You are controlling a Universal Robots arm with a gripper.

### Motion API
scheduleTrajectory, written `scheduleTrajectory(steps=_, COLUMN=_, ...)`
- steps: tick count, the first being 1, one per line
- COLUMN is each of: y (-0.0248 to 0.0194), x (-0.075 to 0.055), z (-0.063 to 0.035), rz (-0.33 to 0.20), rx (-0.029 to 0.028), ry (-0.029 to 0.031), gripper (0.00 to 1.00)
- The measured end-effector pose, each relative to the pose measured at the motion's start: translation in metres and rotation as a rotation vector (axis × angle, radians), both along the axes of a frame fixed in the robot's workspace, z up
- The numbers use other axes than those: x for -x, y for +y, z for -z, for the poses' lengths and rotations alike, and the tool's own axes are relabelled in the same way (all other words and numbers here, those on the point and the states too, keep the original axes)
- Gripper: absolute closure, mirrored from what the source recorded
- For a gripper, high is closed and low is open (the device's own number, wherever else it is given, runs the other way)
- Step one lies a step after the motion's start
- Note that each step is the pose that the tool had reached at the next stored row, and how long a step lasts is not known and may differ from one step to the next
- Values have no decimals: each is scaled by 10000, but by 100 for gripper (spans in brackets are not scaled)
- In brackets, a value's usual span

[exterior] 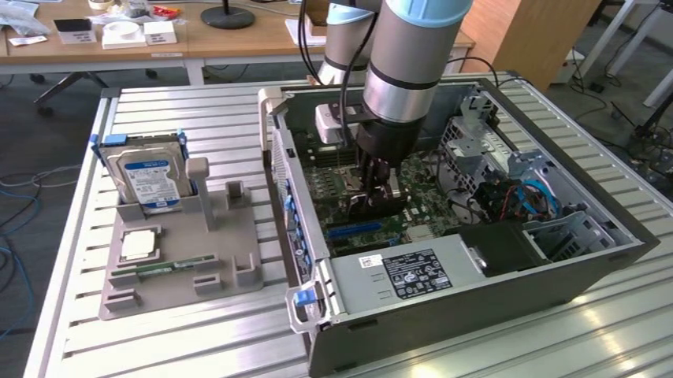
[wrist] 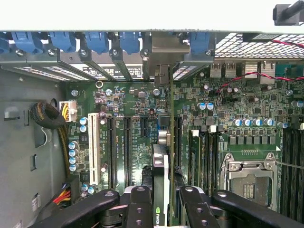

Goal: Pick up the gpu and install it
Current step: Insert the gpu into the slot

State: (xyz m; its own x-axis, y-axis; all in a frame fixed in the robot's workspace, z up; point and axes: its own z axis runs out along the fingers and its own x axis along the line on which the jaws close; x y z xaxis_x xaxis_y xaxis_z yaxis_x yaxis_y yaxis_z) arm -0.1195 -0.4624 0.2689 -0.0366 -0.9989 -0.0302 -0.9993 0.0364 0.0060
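Ribbed aluminium slats form the work table [exterior: 189,106], with wooden desks and a grey office floor behind it. On the table lies 1 open computer case [exterior: 589,272] on its side, and towards the exterior view's left stands 1 grey parts holder [exterior: 184,272].

1 robot arm [exterior: 405,55] reaches down into the case, and its gripper [wrist: 164,202] pinches the gpu [wrist: 161,171] between its 2 black fingers [wrist: 137,206]. The card stands on edge over the green motherboard [wrist: 247,111], seen edge-on from the wrist: a thin green board on one side, a black and silver cooler on the other, and a small green-and-white logo on the cooler edge right between the fingers. Its silver end bracket [wrist: 162,76] reaches up to the row of rear slots, in line with the gap between the blue slot clips [wrist: 97,40] (6 of them show along that row). Whether the card's bottom edge is seated in a slot cannot be told.

On the motherboard I count 1 white slot [wrist: 93,149], 1 empty processor socket [wrist: 251,178] and 1 grey power supply [exterior: 415,272] with a label at the near end of the case. The holder carries 1 hard drive [exterior: 147,177] with a blue-white label standing upright, 1 processor chip [exterior: 140,244] lying flat, and 1 narrow memory stick [exterior: 166,268].
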Motion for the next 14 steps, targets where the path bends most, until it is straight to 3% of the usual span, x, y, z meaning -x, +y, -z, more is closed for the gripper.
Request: scheduleTrajectory(steps=14, y=0, x=0, z=0, rz=-1, rx=0, ry=0, gripper=73)
